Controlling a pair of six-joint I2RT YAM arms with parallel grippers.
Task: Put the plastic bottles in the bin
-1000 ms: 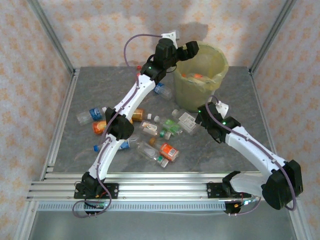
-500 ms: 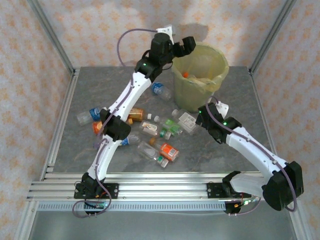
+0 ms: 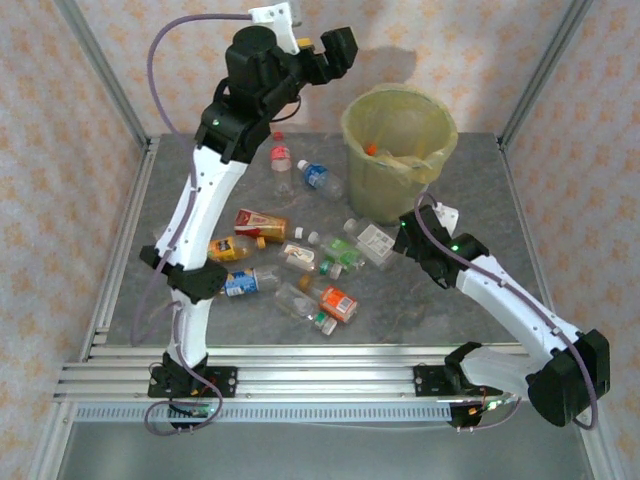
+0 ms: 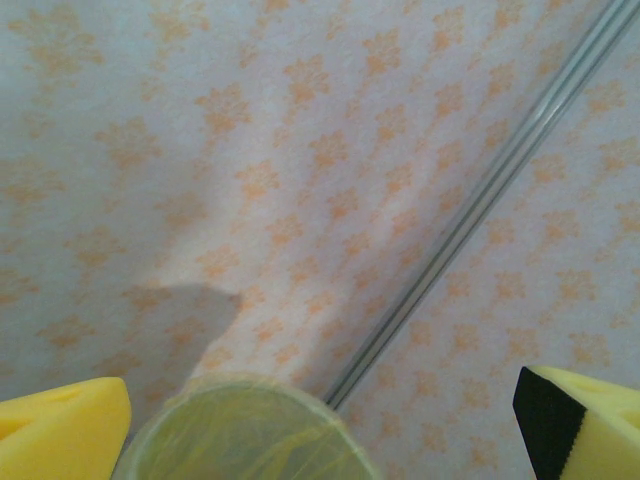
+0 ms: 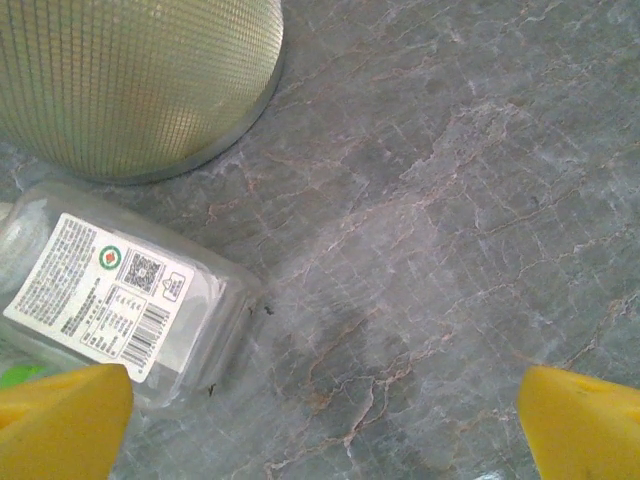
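Reader: Position of the plastic bottles (image 3: pixel 300 255), as seen from overhead?

Legend: Most lie scattered on the grey table (image 3: pixel 480 200), to the left of the bin (image 3: pixel 390 195) and in front of it. A red-label bottle (image 3: pixel 281 165) and a blue-label bottle (image 3: pixel 318 178) sit farthest back, just left of the bin. Whether the red-label one stands or lies cannot be told. An orange cap (image 3: pixel 372 150) shows inside the bin, against the yellowish liner.

Reader: State of the left gripper (image 3: pixel 338 52)?

Legend: It is raised high, up and to the left of the bin's rim and well apart from the table. Its fingers are spread wide, with nothing between them. In the wrist view, the yellow pads (image 4: pixel 60 420) sit in the two lower corners. The bin's rim lies below and between them, and a patterned wall is behind.

Reader: And the right gripper (image 3: pixel 405 228)?

Legend: It is low over the table, at the near foot of the bin. Its jaws stand wide apart and are empty. In the wrist view, a white-label bottle (image 5: pixel 110 290) lies just beside the bin's ribbed base, next to the pad at lower left. Whether pad and bottle touch cannot be told. Bare table fills the space between the pads.
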